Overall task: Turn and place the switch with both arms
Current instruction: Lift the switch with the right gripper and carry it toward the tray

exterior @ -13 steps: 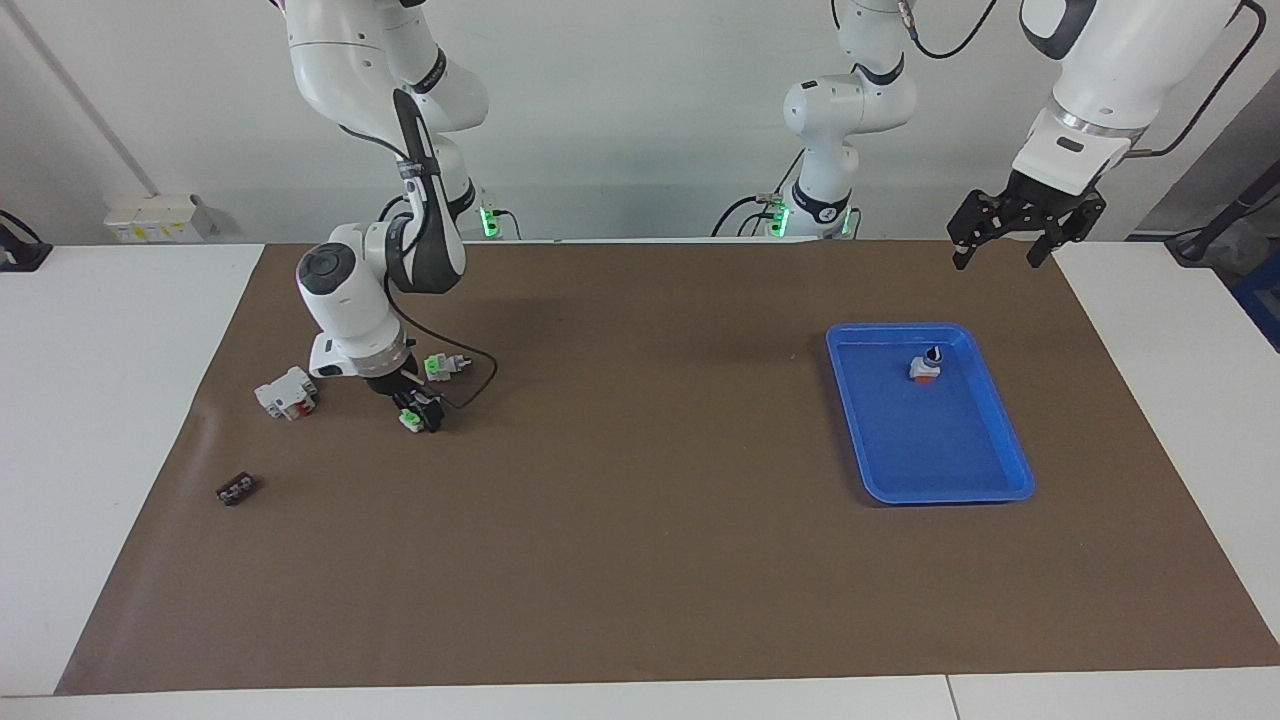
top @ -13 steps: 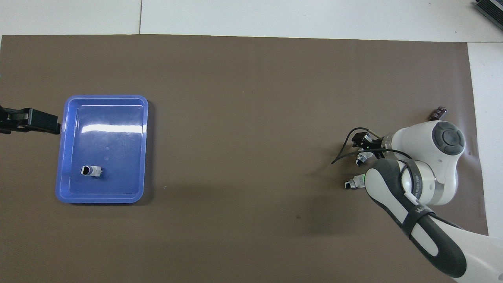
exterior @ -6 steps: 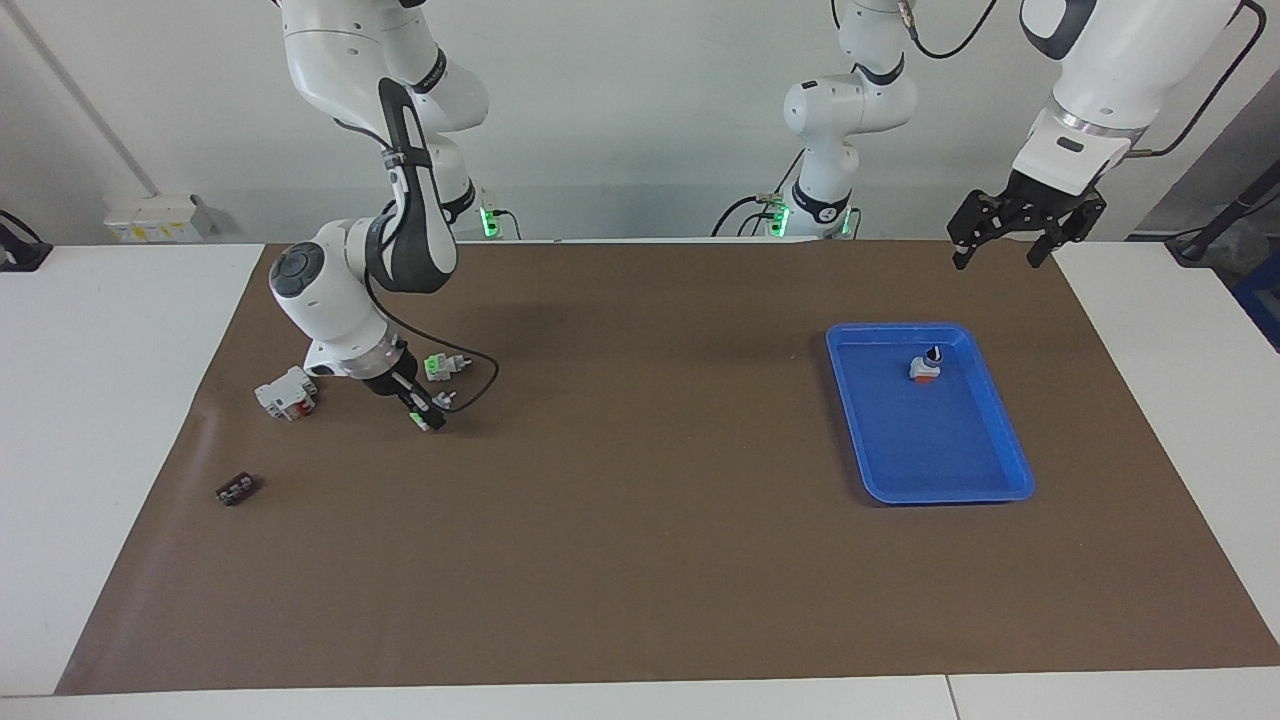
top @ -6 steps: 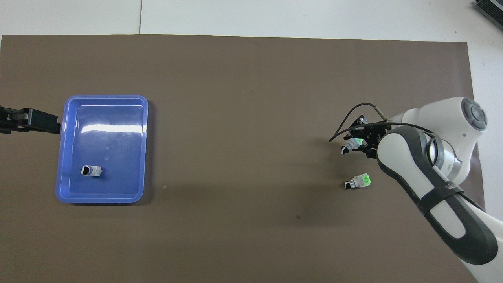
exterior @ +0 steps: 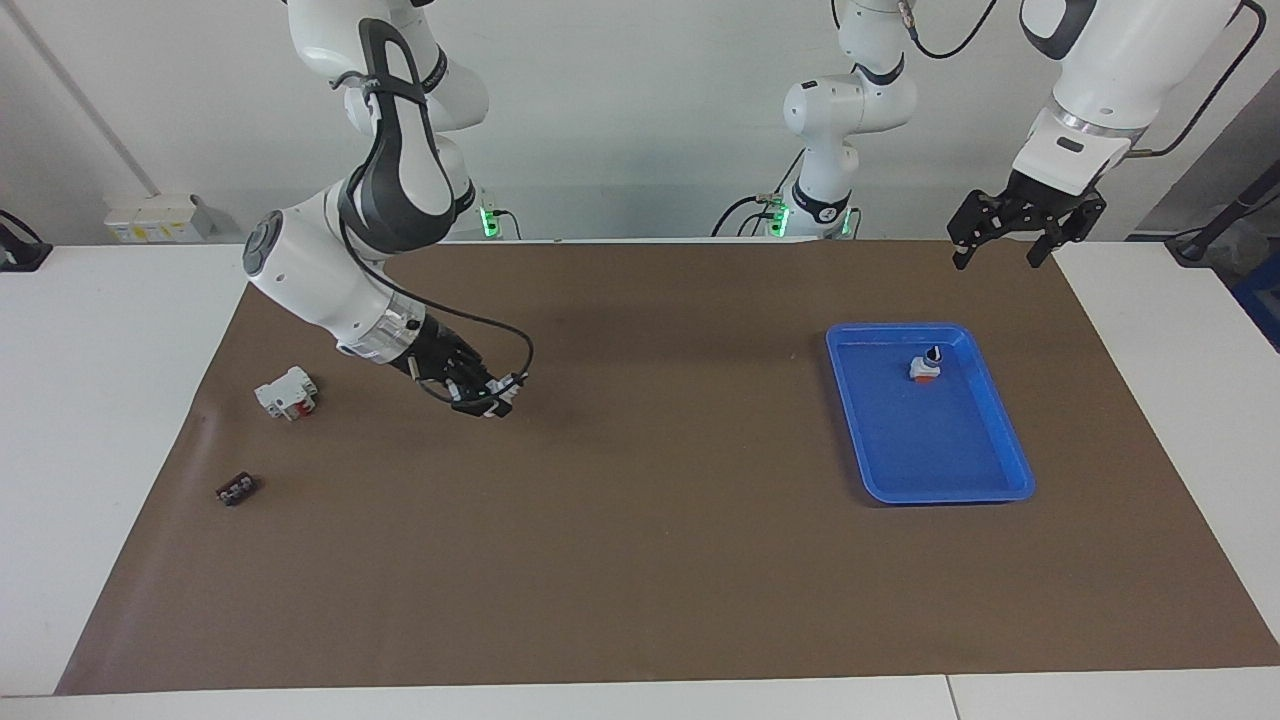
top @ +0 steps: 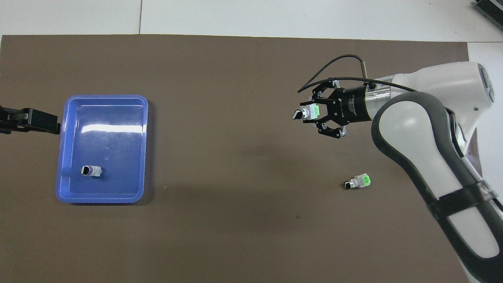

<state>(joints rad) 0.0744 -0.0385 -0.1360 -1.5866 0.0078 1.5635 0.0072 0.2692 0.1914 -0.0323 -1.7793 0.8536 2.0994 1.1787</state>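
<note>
Brown paper covers most of the white tabletop (exterior: 620, 560), with a pale wall at the robots' end. The right claw (top: 314, 114) hangs above the bare paper toward the right arm's end, its fingers (top: 328, 131) pinching the switch (top: 307, 112) clear of the surface. The switch lies roughly level, its long axis along the table's length, dark neck end toward the tray (top: 63, 157) and green part back between the fingers. The left claw (exterior: 1010, 235) waits with its fingers spread, raised near the tabletop's edge by the tray. In the blue tray lies a grey switch with a black knob (exterior: 925, 367). A second green-ended switch (top: 357, 182) lies on the paper, nearer the robots than the held one. A grey block with red (exterior: 285, 392) and a small dark part (exterior: 237, 489) rest toward the right arm's end.
</note>
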